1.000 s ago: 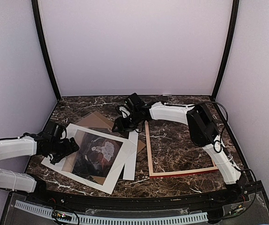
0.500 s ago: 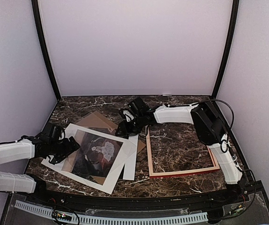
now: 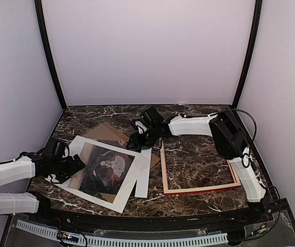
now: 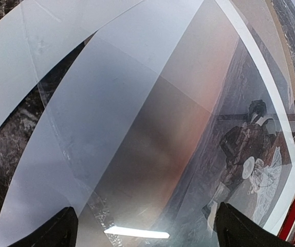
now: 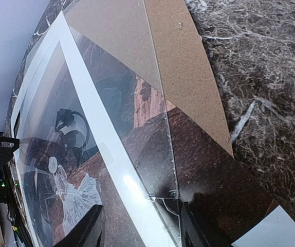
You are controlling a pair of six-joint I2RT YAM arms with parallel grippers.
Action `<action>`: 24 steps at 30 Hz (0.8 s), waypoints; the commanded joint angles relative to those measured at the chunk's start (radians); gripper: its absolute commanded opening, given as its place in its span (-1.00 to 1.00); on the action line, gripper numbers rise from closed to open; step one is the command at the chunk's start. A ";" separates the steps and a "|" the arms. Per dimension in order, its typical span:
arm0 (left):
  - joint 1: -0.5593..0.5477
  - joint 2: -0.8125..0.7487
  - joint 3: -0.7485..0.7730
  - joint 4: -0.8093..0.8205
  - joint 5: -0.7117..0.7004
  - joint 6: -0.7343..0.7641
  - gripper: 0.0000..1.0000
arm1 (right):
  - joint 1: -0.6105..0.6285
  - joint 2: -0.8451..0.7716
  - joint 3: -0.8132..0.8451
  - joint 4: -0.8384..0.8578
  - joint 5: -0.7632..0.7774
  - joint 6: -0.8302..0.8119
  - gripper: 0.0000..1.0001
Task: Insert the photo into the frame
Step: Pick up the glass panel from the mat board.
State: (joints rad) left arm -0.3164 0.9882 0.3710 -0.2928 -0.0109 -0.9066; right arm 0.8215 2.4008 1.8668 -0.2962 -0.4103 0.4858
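The photo [image 3: 106, 167] is laid face up on the table [image 3: 93, 114], left of the frame [image 3: 199, 189]. The left gripper [image 3: 71, 168] is positioned, released, over the photo's left margin. The right gripper [image 3: 136, 139] is not clenched.

paper photo [image 3: 108, 168], wood-edged frame [image 3: 201, 189], glossy marble-look table [image 3: 93, 115]

left gripper [image 3: 71, 165] pulled back a little toward the near left edge, its arm sitting lower now, right gripper [image 3: 135, 140] and its arm slid slightly right
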 commanded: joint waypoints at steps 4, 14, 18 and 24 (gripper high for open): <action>0.000 0.067 -0.013 0.044 0.082 -0.017 0.92 | 0.022 0.004 -0.030 -0.038 0.011 0.021 0.01; 0.007 0.059 0.010 0.224 0.114 -0.020 0.89 | 0.033 -0.112 -0.232 0.094 0.004 0.090 -0.09; 0.019 0.071 0.028 0.258 0.125 -0.007 0.89 | 0.044 -0.141 -0.286 0.125 0.005 0.109 -0.11; 0.059 0.088 0.039 0.340 0.185 0.000 0.89 | 0.045 -0.179 -0.334 0.118 0.027 0.094 -0.13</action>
State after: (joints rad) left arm -0.2760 1.0710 0.3763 -0.0887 0.0757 -0.9165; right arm 0.8333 2.2398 1.5764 -0.1543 -0.3729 0.5701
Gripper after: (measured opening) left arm 0.944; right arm 0.441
